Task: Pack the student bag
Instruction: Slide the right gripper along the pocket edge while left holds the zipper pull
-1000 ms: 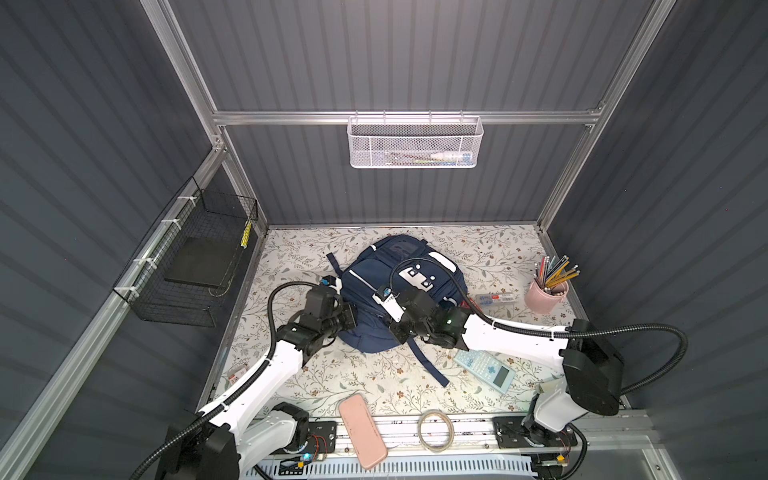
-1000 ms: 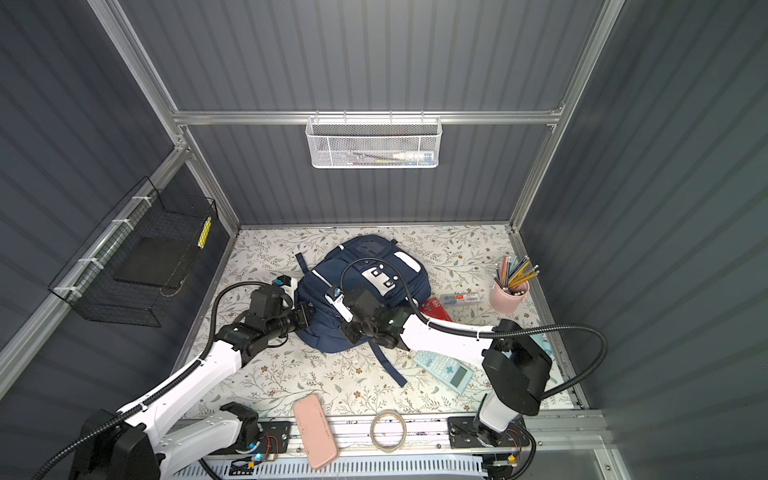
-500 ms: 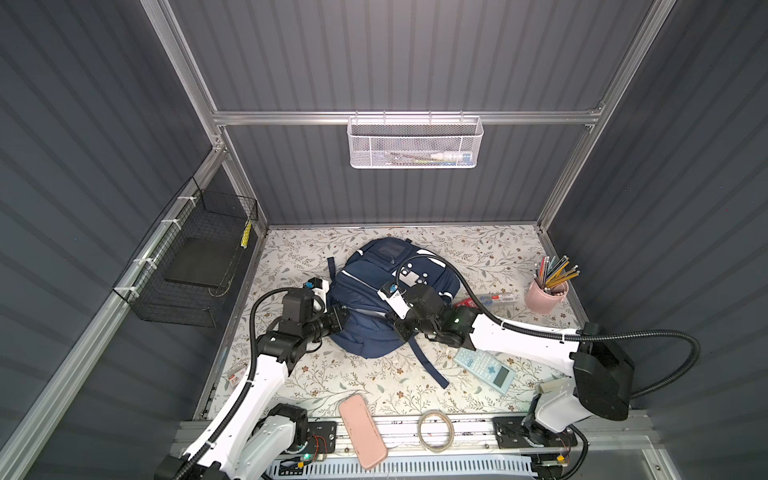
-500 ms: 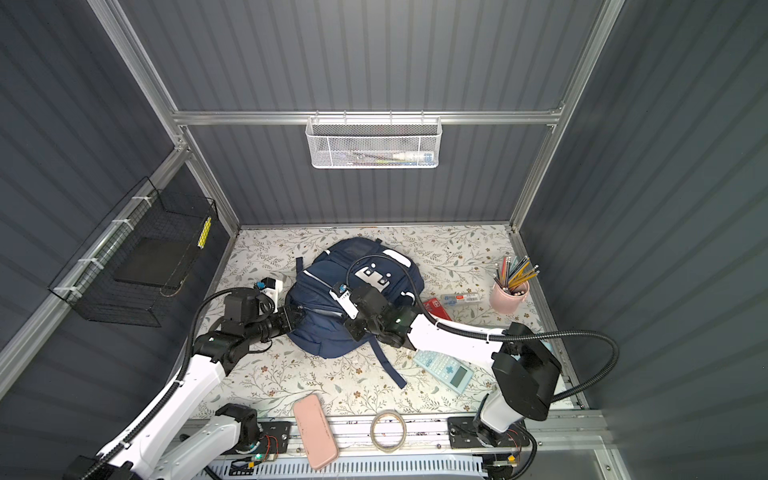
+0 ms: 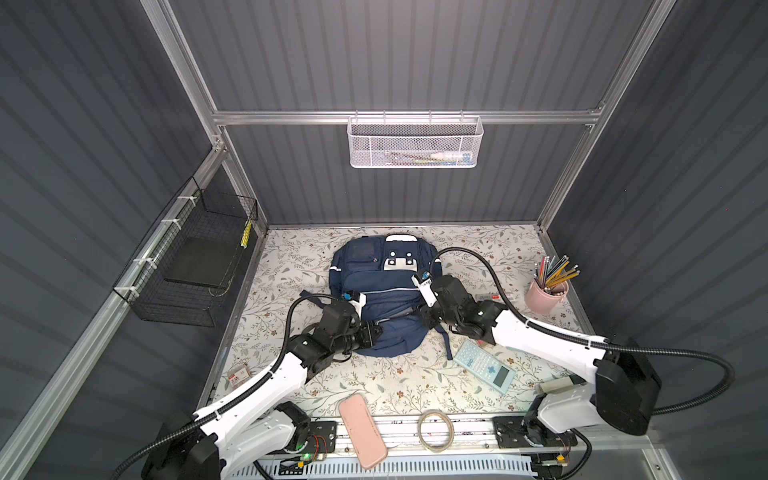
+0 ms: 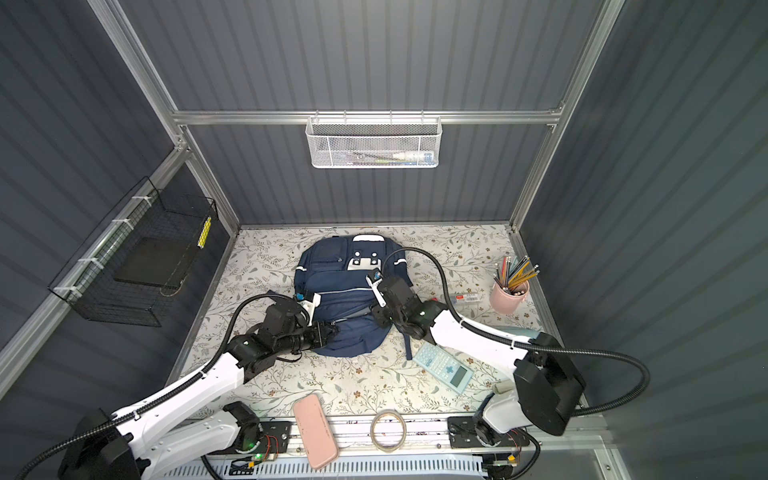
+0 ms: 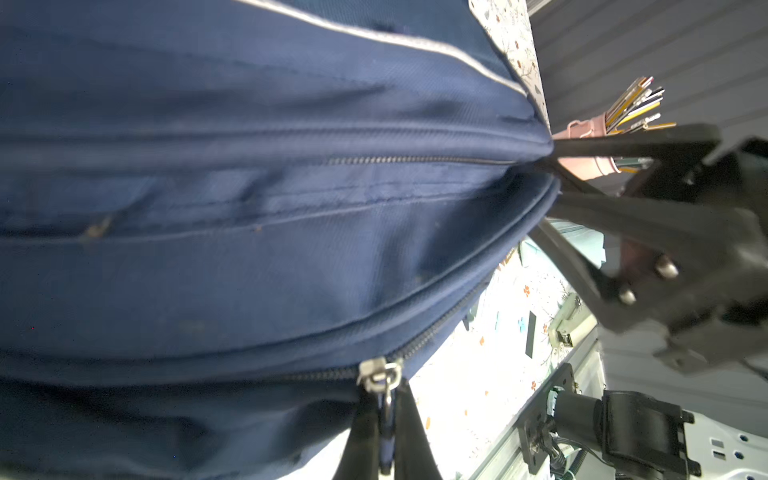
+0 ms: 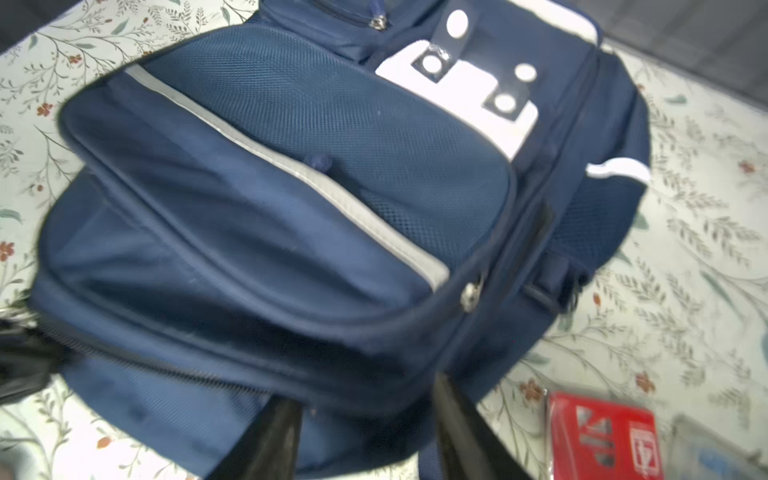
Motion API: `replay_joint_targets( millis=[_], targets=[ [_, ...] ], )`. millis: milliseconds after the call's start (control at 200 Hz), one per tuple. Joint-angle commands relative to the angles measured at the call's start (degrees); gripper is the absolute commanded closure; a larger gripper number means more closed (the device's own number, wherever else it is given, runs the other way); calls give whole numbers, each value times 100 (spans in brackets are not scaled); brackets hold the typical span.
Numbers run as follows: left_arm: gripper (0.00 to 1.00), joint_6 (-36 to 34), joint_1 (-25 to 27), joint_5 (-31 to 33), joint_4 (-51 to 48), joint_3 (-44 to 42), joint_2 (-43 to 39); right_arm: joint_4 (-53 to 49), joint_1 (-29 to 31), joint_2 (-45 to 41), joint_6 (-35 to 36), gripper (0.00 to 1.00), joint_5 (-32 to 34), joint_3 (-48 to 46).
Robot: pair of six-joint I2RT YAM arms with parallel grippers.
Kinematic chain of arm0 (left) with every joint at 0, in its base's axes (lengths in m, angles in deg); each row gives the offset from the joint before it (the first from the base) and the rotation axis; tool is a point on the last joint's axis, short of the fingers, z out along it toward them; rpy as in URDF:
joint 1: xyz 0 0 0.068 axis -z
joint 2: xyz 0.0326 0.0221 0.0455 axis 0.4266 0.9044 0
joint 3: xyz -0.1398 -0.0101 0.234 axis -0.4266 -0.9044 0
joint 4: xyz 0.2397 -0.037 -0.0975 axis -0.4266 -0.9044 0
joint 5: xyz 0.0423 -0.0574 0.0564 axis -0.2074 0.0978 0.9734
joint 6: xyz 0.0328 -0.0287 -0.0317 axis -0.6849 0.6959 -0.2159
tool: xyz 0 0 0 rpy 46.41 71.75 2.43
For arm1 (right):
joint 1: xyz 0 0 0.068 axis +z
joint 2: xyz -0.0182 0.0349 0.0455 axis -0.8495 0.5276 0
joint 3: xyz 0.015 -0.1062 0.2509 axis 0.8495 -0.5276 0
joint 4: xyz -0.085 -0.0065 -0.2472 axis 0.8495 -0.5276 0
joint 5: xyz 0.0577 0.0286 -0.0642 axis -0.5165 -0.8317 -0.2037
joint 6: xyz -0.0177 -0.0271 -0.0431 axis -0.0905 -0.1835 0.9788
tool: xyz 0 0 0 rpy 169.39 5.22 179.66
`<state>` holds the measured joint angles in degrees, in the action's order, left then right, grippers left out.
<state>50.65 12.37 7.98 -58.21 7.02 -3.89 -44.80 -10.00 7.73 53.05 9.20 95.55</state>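
At 7 o'clock on the student bag (image 5: 386,299), flat at the centre of the table (image 5: 291,266), draw the zipper pull (image 7: 380,376) straight along its teeth with the left gripper (image 7: 384,411), clamped shut on it. At 4 o'clock, close the right gripper (image 8: 363,392), gaping astride the rim and empty, to brace the fabric.

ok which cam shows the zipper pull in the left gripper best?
Left wrist: the zipper pull sits close and sharp, pinched by the shut left gripper at the student bag's edge. In both top views the gripper covers it. Right wrist shows the bag's front, not this pull.
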Motion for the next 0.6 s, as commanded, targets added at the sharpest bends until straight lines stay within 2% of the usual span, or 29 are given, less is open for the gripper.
replay_joint_targets(
  millis=[0, 90, 165, 315, 415, 535, 595],
  targets=[
    [100, 54, 25, 139, 238, 315, 34, 726, 465, -496, 817, 39, -73, -431],
    [100, 8, 25, 178, 60, 506, 34, 700, 596, -487, 1169, 39, -486, -527],
    [100, -29, 23, 201, -84, 587, 8, 777, 598, -333, 1210, 40, -819, -553],
    [100, 86, 21, 168, -80, 532, -112, 1291, 760, 210, 1105, 37, -1055, -429],
    [100, 140, 25, 166, -112, 538, -133, 1544, 1146, 740, 1637, 36, -593, -199],
    [100, 430, 25, 79, 107, 369, -185, 1785, 1284, 1413, 1862, 38, 519, 105],
    [100, 499, 25, 122, 82, 305, -234, 1831, 1260, 1662, 1878, 45, 973, 208]
  ],
)
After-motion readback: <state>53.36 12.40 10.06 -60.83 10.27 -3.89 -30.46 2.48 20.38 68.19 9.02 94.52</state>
